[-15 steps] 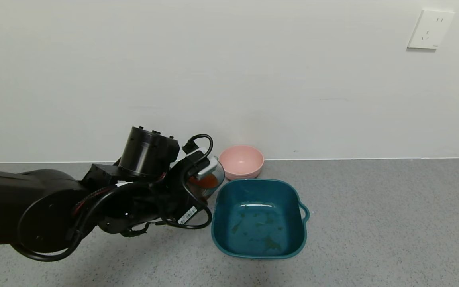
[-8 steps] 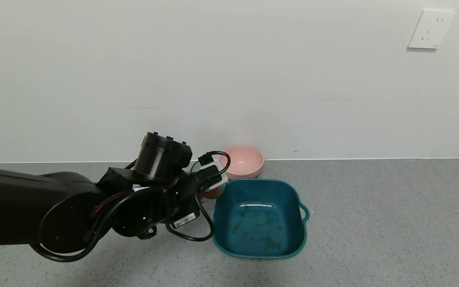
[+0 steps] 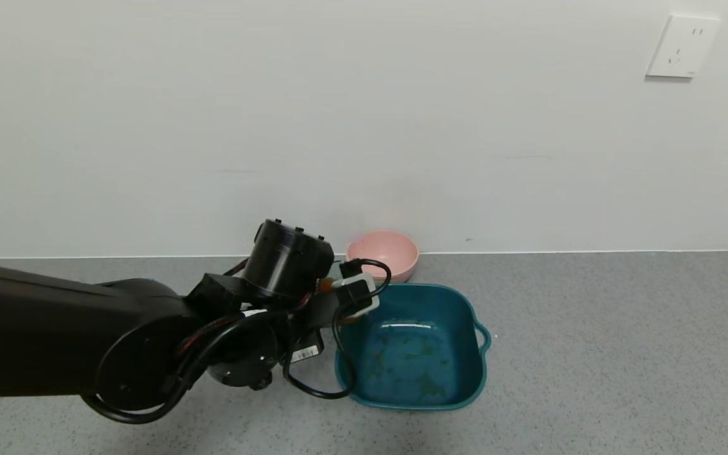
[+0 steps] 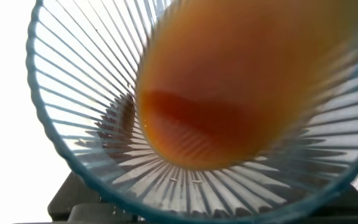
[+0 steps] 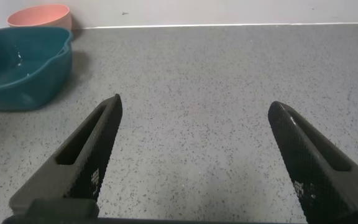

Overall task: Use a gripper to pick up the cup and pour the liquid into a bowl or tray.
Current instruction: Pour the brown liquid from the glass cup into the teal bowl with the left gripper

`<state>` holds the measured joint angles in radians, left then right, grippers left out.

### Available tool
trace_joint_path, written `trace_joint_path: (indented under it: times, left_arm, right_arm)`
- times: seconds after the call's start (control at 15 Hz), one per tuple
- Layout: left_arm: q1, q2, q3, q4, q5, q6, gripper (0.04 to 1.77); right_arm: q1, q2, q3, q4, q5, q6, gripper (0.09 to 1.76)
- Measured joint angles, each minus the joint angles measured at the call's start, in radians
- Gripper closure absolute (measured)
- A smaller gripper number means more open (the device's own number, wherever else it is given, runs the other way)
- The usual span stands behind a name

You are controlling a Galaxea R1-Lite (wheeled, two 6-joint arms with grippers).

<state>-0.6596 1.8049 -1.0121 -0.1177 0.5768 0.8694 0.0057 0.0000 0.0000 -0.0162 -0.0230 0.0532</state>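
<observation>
My left gripper (image 3: pixel 344 296) is shut on the cup and holds it tilted at the left rim of the teal basin (image 3: pixel 469 379). In the head view the black wrist and its white block hide nearly all of the cup; only a sliver of orange shows. In the left wrist view the ribbed pale blue cup (image 4: pixel 98 130) fills the frame, and the orange-brown liquid (image 4: pixel 229 106) lies along its tilted side. The basin holds shallow liquid with dark flecks. My right gripper (image 5: pixel 194 143) is open and empty over bare counter, off to the side of the basin (image 5: pixel 36 81).
A round pink bowl (image 3: pixel 382 254) stands against the wall just behind the basin, and shows in the right wrist view (image 5: pixel 39 15) too. Grey speckled counter (image 3: pixel 591 354) stretches to the right of the basin. A white wall socket (image 3: pixel 682 46) is high on the right.
My left arm has turned with the cup, tilting it at the basin's left rim. The cup is now almost hidden behind the wrist. The basin's liquid looks unchanged.
</observation>
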Motion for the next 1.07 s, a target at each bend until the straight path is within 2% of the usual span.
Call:
trace_joint_path:
  times: [0.27, 0.47, 0.6, 0.8, 1.07]
  left_arm:
    - [-0.044, 0.008, -0.01, 0.0, 0.083, 0.091, 0.58]
    - [-0.068, 0.008, -0.014, -0.002, 0.147, 0.219, 0.58]
    - [-0.099, 0.009, -0.014, -0.001, 0.187, 0.231, 0.58]
    - [-0.132, 0.022, 0.004, 0.004, 0.216, 0.252, 0.58]
    - [-0.16, 0.035, 0.013, 0.01, 0.299, 0.302, 0.58]
  right_arm:
    - [0.0, 0.0, 0.0, 0.0, 0.0, 0.0, 0.14]
    - [0.0, 0.0, 0.0, 0.0, 0.0, 0.0, 0.14]
    - [0.0, 0.0, 0.0, 0.0, 0.0, 0.0, 0.14]
    - [0.0, 0.0, 0.0, 0.0, 0.0, 0.0, 0.14]
    - [0.0, 0.0, 0.0, 0.0, 0.0, 0.0, 0.14]
